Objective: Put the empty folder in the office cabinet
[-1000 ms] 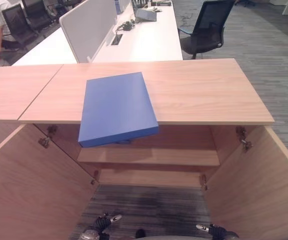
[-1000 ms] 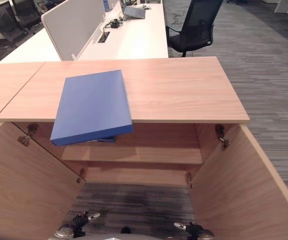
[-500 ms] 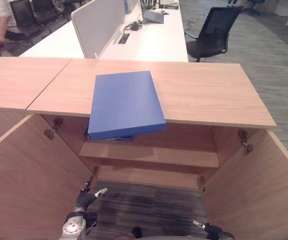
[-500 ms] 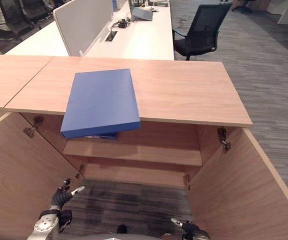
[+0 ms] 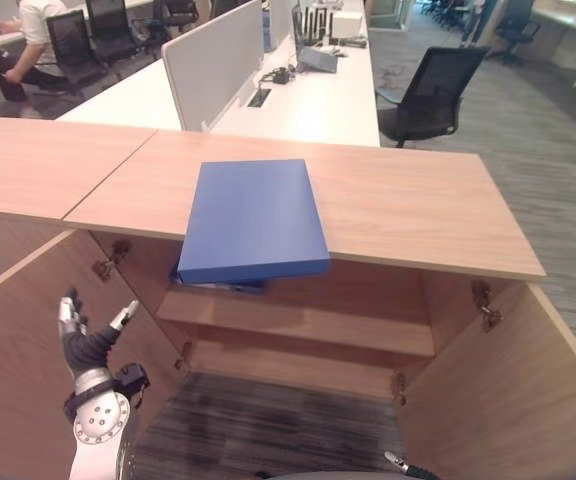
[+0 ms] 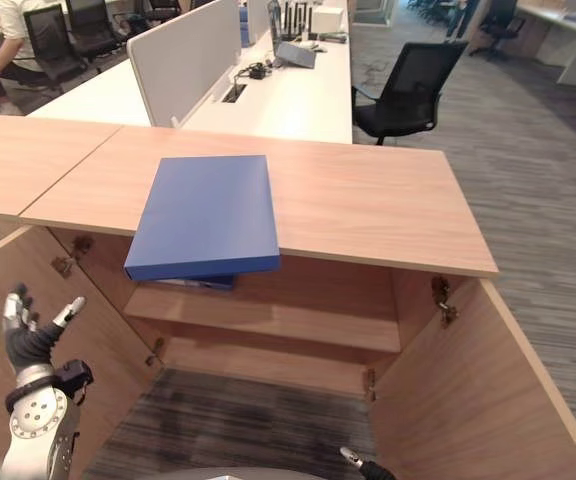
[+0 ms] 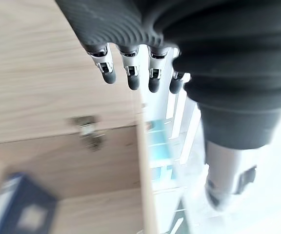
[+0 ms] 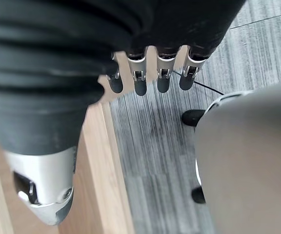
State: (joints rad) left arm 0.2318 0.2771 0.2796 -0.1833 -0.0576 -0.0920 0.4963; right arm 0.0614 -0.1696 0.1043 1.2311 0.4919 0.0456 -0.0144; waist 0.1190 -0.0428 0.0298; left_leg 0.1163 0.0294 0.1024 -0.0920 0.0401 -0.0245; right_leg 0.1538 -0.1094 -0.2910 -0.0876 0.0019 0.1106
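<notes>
We observed the blue folder (image 5: 251,220) lying flat on the wooden top of the office cabinet (image 5: 418,205), left of centre. Its near edge overhung the front lip of the cabinet top, above the open interior. Neither hand was in contact with it.

Both cabinet doors stood open. The left door (image 5: 28,330) and the right door (image 5: 508,390) swung out toward the robot, exposing an inner shelf (image 5: 298,325). A second blue item (image 5: 218,284) lay on that shelf, directly under the overhanging folder; we could not identify it further.

The left hand (image 5: 86,345) was raised in front of the left door, below and to the left of the folder. Its fingers (image 7: 130,73) were extended and spread, and held nothing. In the left wrist view, a door hinge (image 7: 88,130) appeared past the fingertips.

The right hand (image 8: 150,73) hung low above the carpeted floor (image 8: 155,161), beside the right door. Its fingers were straight and relaxed, and held nothing.

Behind the cabinet stood a white tabletop (image 5: 298,95) with a divider panel (image 5: 213,60), and a black office chair (image 5: 433,90).
</notes>
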